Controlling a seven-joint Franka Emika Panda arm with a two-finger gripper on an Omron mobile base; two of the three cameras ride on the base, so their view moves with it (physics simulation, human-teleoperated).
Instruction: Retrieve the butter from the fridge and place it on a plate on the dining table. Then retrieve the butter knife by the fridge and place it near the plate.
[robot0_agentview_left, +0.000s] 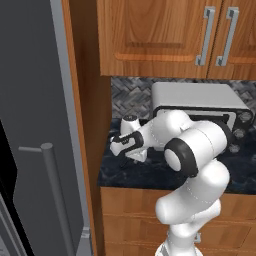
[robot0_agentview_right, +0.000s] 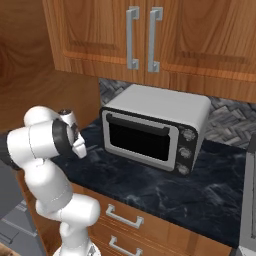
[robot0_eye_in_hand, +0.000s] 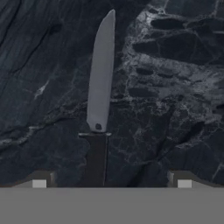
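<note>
1. Butter knife (robot0_eye_in_hand: 101, 87) lies flat on the dark marbled tabletop (robot0_eye_in_hand: 175, 87), seen from the hand camera right above it; its long axis runs up and down that picture, grey blade tip toward the top, dark handle toward the bottom.
2. The hand (robot0_eye_in_hand: 111, 179) hovers over the knife with its two fingertips (robot0_eye_in_hand: 39, 180) spread wide apart, one to each side of the handle and touching nothing (the handle sits roughly midway between them).
3. In the left base view the hand (robot0_agentview_left: 123, 145) reaches low over the tabletop (robot0_agentview_left: 150, 172) at its left end, close beside the wooden panel that borders the fridge (robot0_agentview_left: 35, 125); the knife itself is too small or too hidden there to make out.
4. The left view shows the fridge's grey door and long bar handle; the right base view shows the toaster oven (robot0_agentview_right: 155, 130) in full instead, with its dark glass door and knobs.
5. That oven stands on the tabletop to the right of the arm, well apart from the hand, under wooden wall cabinets (robot0_agentview_right: 150, 35) with bar handles.
6. In the right view the hand is in sight at the arm's right end.
</note>
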